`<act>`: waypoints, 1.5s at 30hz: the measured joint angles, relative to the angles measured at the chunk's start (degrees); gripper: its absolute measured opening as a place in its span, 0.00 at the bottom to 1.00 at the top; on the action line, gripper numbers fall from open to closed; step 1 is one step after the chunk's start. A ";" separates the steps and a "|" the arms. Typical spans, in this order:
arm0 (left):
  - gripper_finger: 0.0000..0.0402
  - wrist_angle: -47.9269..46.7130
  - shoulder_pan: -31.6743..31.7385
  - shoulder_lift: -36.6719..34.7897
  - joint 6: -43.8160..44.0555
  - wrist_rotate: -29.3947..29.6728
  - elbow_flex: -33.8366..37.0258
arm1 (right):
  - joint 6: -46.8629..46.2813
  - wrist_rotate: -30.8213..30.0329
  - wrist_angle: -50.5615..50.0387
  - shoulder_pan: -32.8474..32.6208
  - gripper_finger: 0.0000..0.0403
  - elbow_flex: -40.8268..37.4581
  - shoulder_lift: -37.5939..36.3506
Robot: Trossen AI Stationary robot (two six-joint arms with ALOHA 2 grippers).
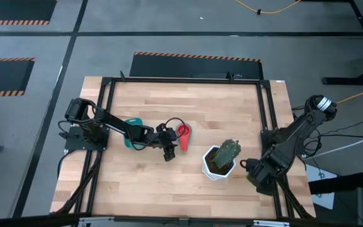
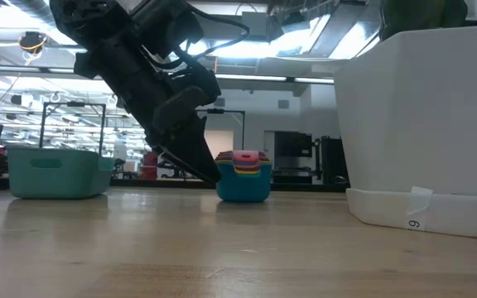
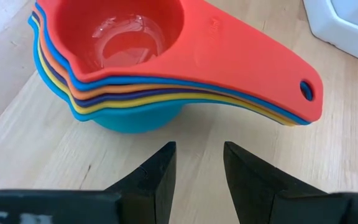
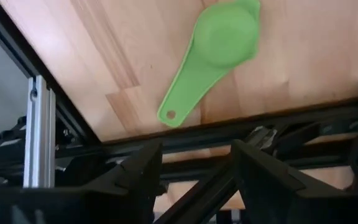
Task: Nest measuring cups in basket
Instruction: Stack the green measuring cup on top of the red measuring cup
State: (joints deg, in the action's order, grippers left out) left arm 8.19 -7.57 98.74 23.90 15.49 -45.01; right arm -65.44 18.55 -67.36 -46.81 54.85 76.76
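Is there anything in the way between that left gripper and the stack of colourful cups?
Nothing visible. The left gripper is open and faces the stack of measuring cups with only bare table between them. The white plant pot stands off to one side, and the teal basket sits apart on the other.
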 joint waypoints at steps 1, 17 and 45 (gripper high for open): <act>0.32 0.00 0.00 0.00 0.00 0.06 0.00 | -0.26 0.73 0.04 0.00 0.49 0.00 0.33; 0.32 0.00 0.00 0.00 0.00 0.06 0.00 | -4.32 5.11 0.40 -0.18 0.49 0.00 2.58; 0.32 0.02 -0.02 0.00 0.04 0.06 0.02 | -9.95 12.45 6.62 -2.73 0.49 -0.02 20.18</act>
State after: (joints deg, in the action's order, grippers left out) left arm 8.20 -7.59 98.74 23.94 15.55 -44.99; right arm -75.40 31.00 -60.74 -49.54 54.83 96.93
